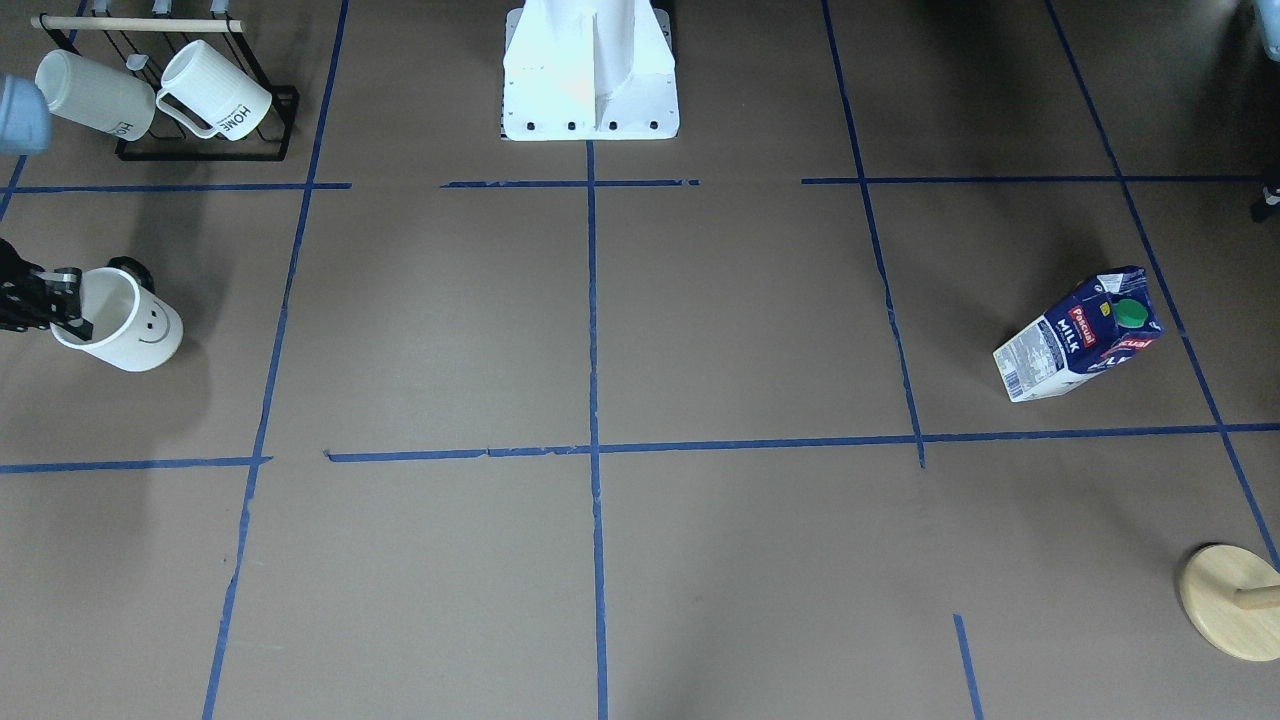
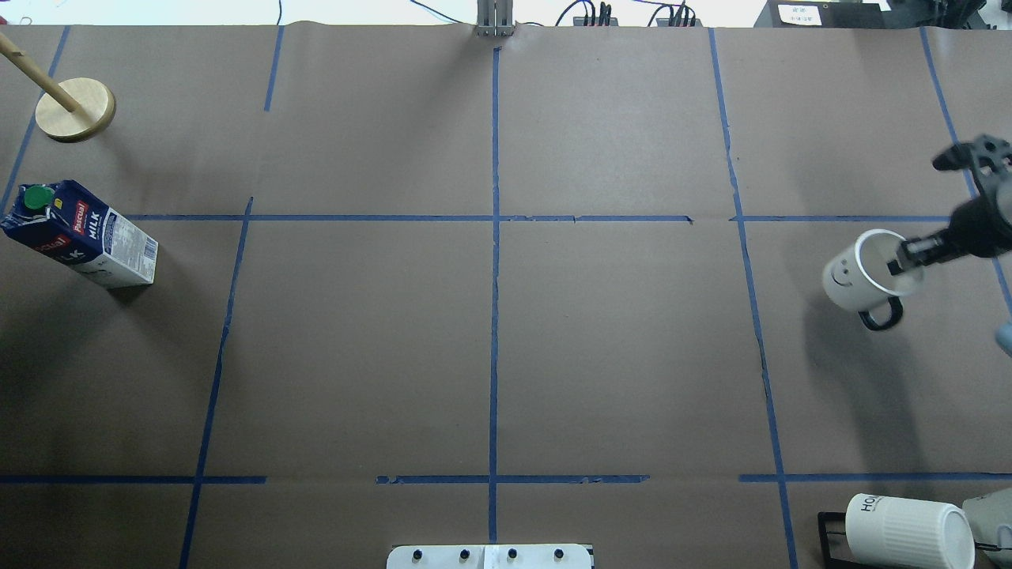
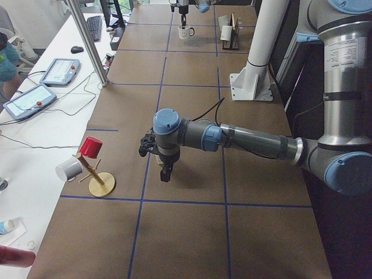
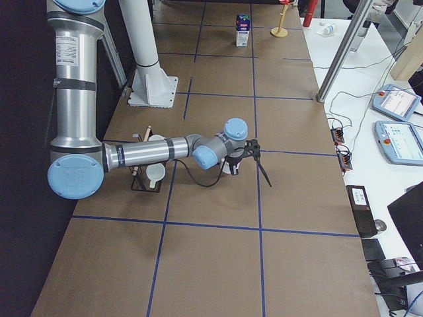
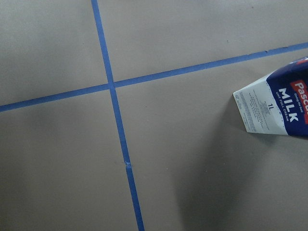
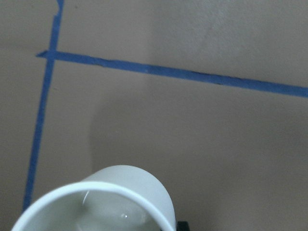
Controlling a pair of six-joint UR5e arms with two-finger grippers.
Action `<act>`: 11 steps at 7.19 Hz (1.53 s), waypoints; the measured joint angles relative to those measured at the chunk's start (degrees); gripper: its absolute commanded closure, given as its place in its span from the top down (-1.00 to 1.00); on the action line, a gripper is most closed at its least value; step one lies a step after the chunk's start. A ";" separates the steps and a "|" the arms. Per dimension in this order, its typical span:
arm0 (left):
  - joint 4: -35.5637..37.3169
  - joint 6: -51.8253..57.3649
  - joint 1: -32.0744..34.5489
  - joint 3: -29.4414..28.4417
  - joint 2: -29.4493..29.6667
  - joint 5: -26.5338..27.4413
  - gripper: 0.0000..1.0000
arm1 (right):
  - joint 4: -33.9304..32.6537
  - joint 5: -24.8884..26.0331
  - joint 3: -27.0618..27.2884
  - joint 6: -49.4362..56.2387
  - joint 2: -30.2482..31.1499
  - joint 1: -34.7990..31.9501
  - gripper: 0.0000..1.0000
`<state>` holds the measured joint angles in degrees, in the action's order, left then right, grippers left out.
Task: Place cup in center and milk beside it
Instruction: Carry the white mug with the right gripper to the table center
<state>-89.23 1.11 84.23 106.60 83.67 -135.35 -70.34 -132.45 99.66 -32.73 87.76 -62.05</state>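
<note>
The cup (image 1: 125, 325), a white mug with a smiley face and black handle, is at the robot's far right. It also shows from above (image 2: 858, 276) and in the right wrist view (image 6: 101, 199). My right gripper (image 1: 72, 305) (image 2: 901, 265) is shut on its rim, one finger inside and one outside. The milk (image 2: 79, 237) (image 1: 1085, 335) stands upright at the far left, and it shows at the edge of the left wrist view (image 5: 279, 110). My left gripper (image 3: 165, 172) hangs near the milk; I cannot tell its state. The center (image 2: 494, 348) is bare paper with crossing blue tape.
A black rack with two ribbed HOME mugs (image 1: 170, 100) (image 2: 905, 529) stands near the robot on its right. A wooden mug tree (image 2: 75, 111) (image 1: 1230, 600) stands beyond the milk. The robot's white base (image 1: 590, 70) is at the near middle edge.
</note>
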 measured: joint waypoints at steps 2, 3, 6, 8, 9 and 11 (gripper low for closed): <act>-0.08 0.03 -0.03 0.01 0.00 0.00 1.00 | -13.50 1.16 1.30 -7.90 -13.92 3.60 -1.00; -0.12 0.03 -0.03 0.01 0.02 0.00 1.00 | -17.13 3.58 0.85 -13.97 -19.95 7.36 -1.00; -0.18 0.03 -0.10 0.01 0.16 -0.02 1.00 | -20.82 11.45 -7.67 -29.99 -36.25 17.68 -0.99; -0.22 0.03 -0.12 0.01 0.17 -0.06 1.00 | -20.76 15.30 -12.41 -33.45 -40.95 22.49 -1.00; -0.19 0.03 -0.12 0.01 0.18 -0.08 1.00 | -20.69 17.26 -13.14 -34.38 -41.40 24.21 -1.00; -0.22 0.03 -0.15 0.00 0.29 -0.03 1.00 | -17.97 21.11 -14.49 -37.95 -41.56 26.31 -0.99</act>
<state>-89.44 1.14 84.08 106.59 83.96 -135.38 -88.31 -111.34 85.16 -70.69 46.20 -35.74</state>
